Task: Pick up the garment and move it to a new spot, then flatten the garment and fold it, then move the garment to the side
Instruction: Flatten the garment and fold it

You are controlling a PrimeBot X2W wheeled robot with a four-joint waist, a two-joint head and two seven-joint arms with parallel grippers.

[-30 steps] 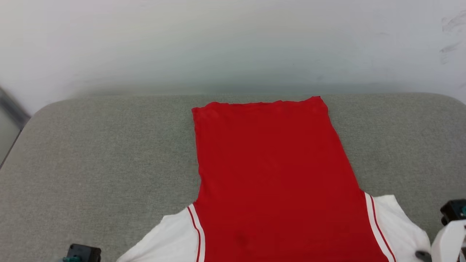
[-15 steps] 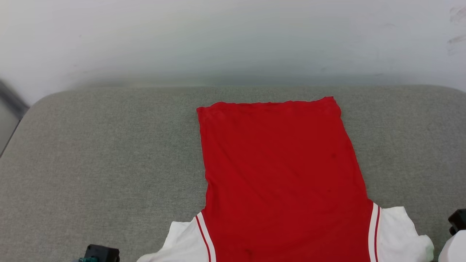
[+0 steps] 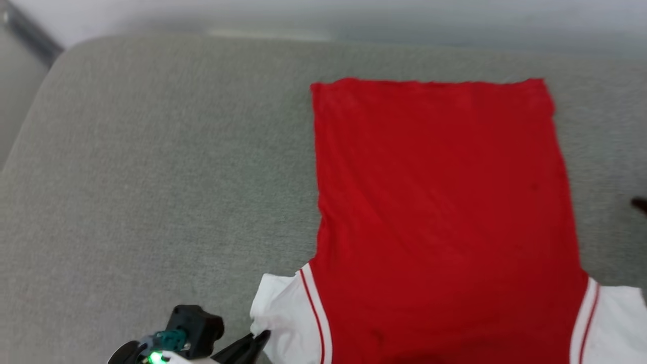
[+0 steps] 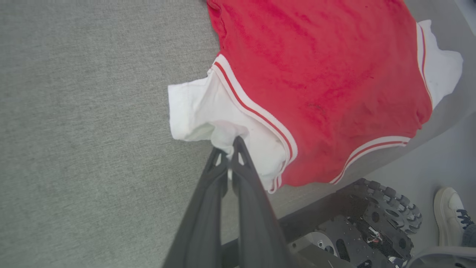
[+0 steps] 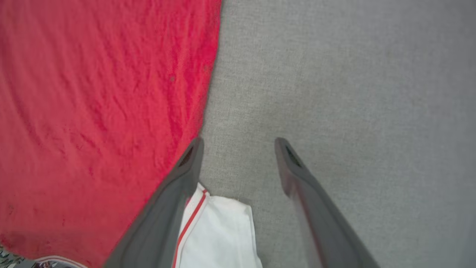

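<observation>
The garment (image 3: 440, 212) lies spread on the grey padded surface (image 3: 151, 167), plain red side up, hem at the far end. Its white sleeves stick out at the near left (image 3: 283, 313) and near right (image 3: 619, 313). My left gripper (image 3: 260, 337) is shut on the left sleeve's edge. In the left wrist view its tips (image 4: 228, 147) pinch a fold of the white sleeve (image 4: 197, 111). My right gripper (image 5: 238, 143) stands open well above the surface beside the garment's red side edge (image 5: 111, 111). The right sleeve (image 5: 223, 230) lies loose between the bases of its fingers.
The padded surface's (image 4: 74, 111) near edge runs just below the garment's collar end. Below it are my wheeled base (image 4: 372, 219) and a person's white shoe (image 4: 450, 212). A pale wall (image 3: 354, 15) stands behind the far edge. Bare grey surface (image 5: 353, 93) stretches either side of the garment.
The head camera has tipped down and the whole picture has shifted. The right sleeve, bunched by the right wrist a second ago, now lies loose on the surface. My left gripper's fingers have come into view.
</observation>
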